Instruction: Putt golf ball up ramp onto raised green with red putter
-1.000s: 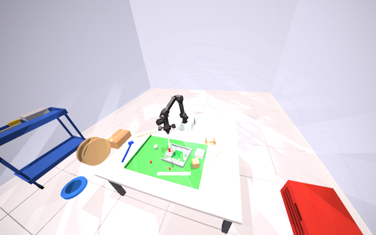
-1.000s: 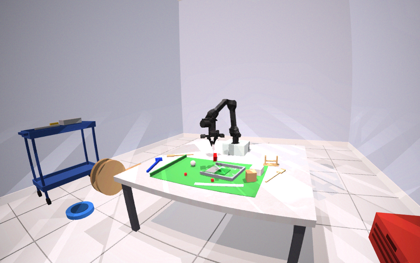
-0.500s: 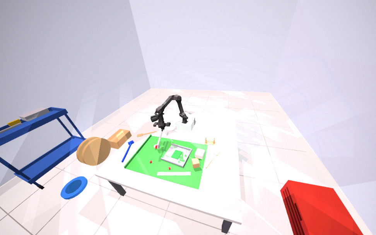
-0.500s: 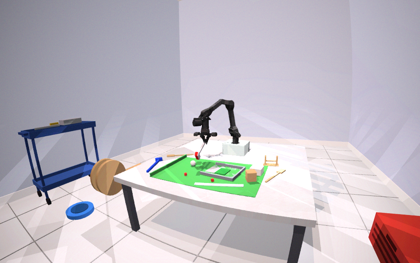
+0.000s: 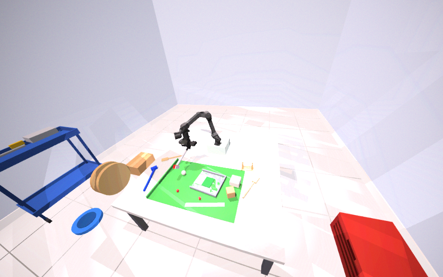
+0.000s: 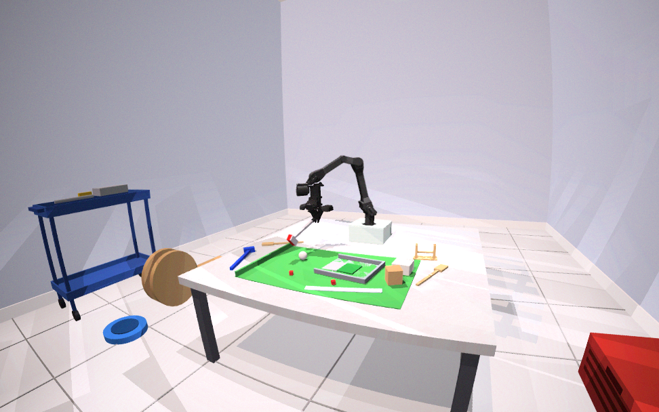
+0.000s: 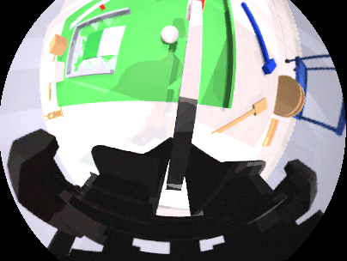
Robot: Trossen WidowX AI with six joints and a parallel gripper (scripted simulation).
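Note:
My gripper (image 5: 188, 147) (image 6: 316, 219) (image 7: 176, 141) is shut on the dark grip of the red putter (image 5: 176, 166) (image 6: 291, 239) (image 7: 191, 64). The putter's pale shaft slants down and away, its red and white head near the green rail (image 5: 162, 177) (image 6: 264, 259) (image 7: 231, 56). The head appears low; whether it touches anything is unclear. The white golf ball (image 5: 183, 172) (image 6: 302, 255) (image 7: 169, 34) rests on the mat between head and ramp side. The raised green (image 5: 208, 182) (image 6: 348, 268) (image 7: 92, 43) lies inside grey walls, with the white ramp (image 7: 112, 41) on its ball-facing side.
A blue mallet (image 5: 149, 179) (image 6: 241, 259) and a wooden paddle (image 6: 274, 243) (image 7: 259, 106) lie beyond the rail. A white block (image 5: 235, 181) and a wooden cube (image 5: 230, 192) stand beside the walled green. Two red cubes (image 5: 177, 190) (image 5: 199, 198) and a white strip (image 5: 204, 204) are on the mat.

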